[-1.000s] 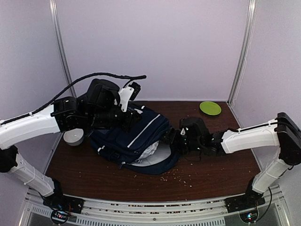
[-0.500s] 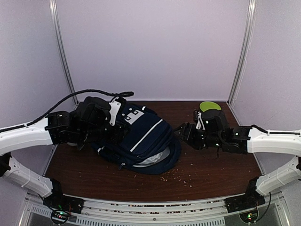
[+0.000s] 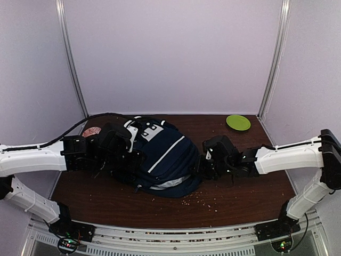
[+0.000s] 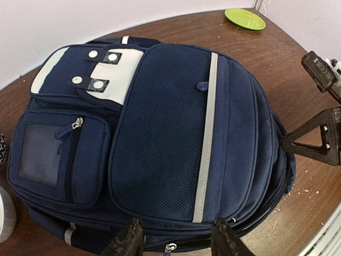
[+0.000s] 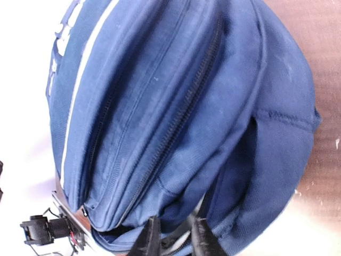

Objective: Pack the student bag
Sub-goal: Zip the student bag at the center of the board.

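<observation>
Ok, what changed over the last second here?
The left gripper let go and came down, now open over the student bag, which settled flatter, its opening narrower. The right gripper backed off, returned and closed on the bag's edge. The green plate stayed put.

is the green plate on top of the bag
No, the green plate lies on the table by the far right corner, apart from the student bag.

I see the bag as matt navy woven cloth, its front panel a fine mesh, rougher than the smooth pale stripe down it. Its white patches look smooth, and the zip pull silvery metal. My table is dark wood grain, faintly glossy; the green plate looks like smooth plastic
</observation>
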